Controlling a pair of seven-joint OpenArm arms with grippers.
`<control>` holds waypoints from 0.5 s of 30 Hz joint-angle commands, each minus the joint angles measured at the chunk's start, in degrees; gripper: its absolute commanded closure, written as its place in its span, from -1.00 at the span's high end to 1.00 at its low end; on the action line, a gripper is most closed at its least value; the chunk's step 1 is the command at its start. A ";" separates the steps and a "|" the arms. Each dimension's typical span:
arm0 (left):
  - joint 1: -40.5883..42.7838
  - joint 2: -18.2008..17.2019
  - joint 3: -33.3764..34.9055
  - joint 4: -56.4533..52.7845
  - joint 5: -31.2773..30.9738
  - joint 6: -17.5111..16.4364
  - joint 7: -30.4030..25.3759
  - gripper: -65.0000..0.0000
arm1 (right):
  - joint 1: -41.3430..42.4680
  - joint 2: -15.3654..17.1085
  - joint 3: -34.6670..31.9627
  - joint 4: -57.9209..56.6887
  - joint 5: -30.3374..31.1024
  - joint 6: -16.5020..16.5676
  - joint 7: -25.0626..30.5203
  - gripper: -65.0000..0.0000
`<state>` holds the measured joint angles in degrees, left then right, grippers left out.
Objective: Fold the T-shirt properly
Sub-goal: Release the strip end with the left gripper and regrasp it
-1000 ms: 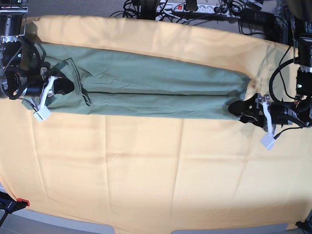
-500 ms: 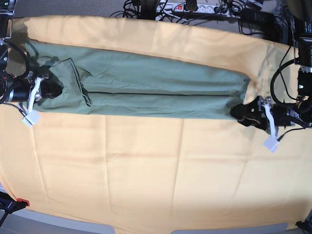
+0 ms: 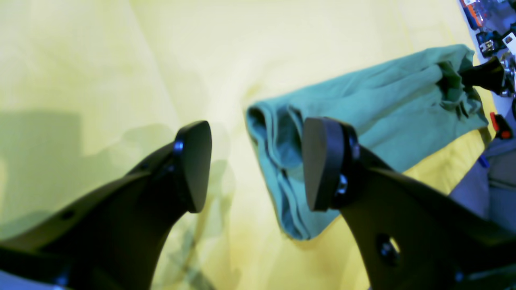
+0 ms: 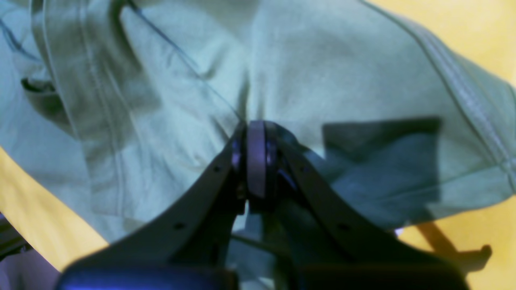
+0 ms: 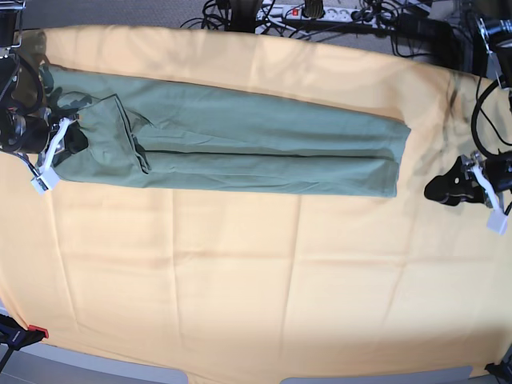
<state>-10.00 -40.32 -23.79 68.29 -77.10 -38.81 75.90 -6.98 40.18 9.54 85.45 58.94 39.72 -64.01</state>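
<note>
Here, soft sage T-shirt (image 5: 240,144) folded into long strip, left tool (image 3: 258,165) spread, right tool (image 4: 256,161) pinching its fabric

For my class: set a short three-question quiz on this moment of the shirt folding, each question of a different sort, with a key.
1. True or false: the left gripper grips the T-shirt.
2. Which gripper is shut on the fabric? A left, B right, C neither.
3. Fill in: the T-shirt lies as a long band on the yellow-orange ____.

Key: 1 false, its jaws stand open beside the shirt's end. 2 B, the right gripper. 3 cloth.
</note>
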 commanded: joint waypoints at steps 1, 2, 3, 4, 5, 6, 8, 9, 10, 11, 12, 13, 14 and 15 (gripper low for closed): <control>-0.13 -1.40 -1.16 0.81 -1.33 -0.09 -0.94 0.15 | 0.04 1.38 0.68 0.74 0.50 0.28 0.55 -1.00; 0.85 -1.38 -1.62 0.81 -1.33 -0.13 -0.94 0.15 | -0.17 1.36 0.68 0.72 0.42 0.28 0.63 -1.00; 1.70 -1.33 -1.84 0.81 -1.33 -0.15 -0.96 0.15 | -0.20 1.18 0.68 0.70 -0.37 0.28 0.79 -1.00; 2.36 -1.25 -1.86 0.81 -1.33 -0.15 -1.07 0.15 | -0.13 0.87 0.68 0.70 -1.81 0.28 1.42 -1.00; 3.06 -1.07 -1.86 0.81 -1.29 -0.17 -1.16 0.15 | -0.11 0.57 0.68 0.70 -3.34 0.28 2.51 -1.00; 3.52 -0.76 -1.86 0.81 -1.07 -0.17 -1.29 0.15 | -0.11 0.35 0.68 0.70 -4.24 0.28 3.74 -1.00; 4.33 -0.28 -1.84 0.81 1.18 -0.15 -3.06 0.15 | -0.11 -0.07 0.68 0.70 -5.03 0.28 5.16 -1.00; 4.61 -0.04 -1.84 0.81 3.28 -0.11 -4.68 0.15 | 0.02 -0.42 0.68 0.70 -4.98 0.28 5.11 -1.00; 4.61 0.28 -1.84 0.81 5.55 0.20 -5.99 0.15 | 0.02 -0.61 0.68 0.70 -4.98 0.28 5.11 -1.00; 4.59 0.57 -1.84 0.81 7.30 1.22 -7.04 0.15 | 0.04 -0.83 0.68 0.70 -4.96 0.28 5.14 -1.00; 4.57 1.01 -1.84 0.81 7.89 2.08 -7.78 0.15 | 0.02 -0.85 0.68 0.70 -4.96 0.28 5.14 -1.00; 4.57 1.44 -1.84 0.81 7.87 2.47 -8.50 0.15 | 0.02 -0.98 0.68 0.70 -5.01 0.28 5.11 -1.00; 4.57 1.99 -1.84 0.81 7.87 2.45 -8.61 0.15 | 0.02 -0.98 0.68 0.70 -4.98 0.28 5.05 -1.00; 4.57 2.58 -1.84 0.81 7.89 2.45 -8.57 0.16 | 0.02 -1.07 0.68 0.70 -4.98 0.28 5.05 -1.00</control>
<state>-4.56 -36.58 -25.10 68.27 -68.07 -36.25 68.12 -7.46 38.24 9.98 85.56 53.98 39.94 -59.09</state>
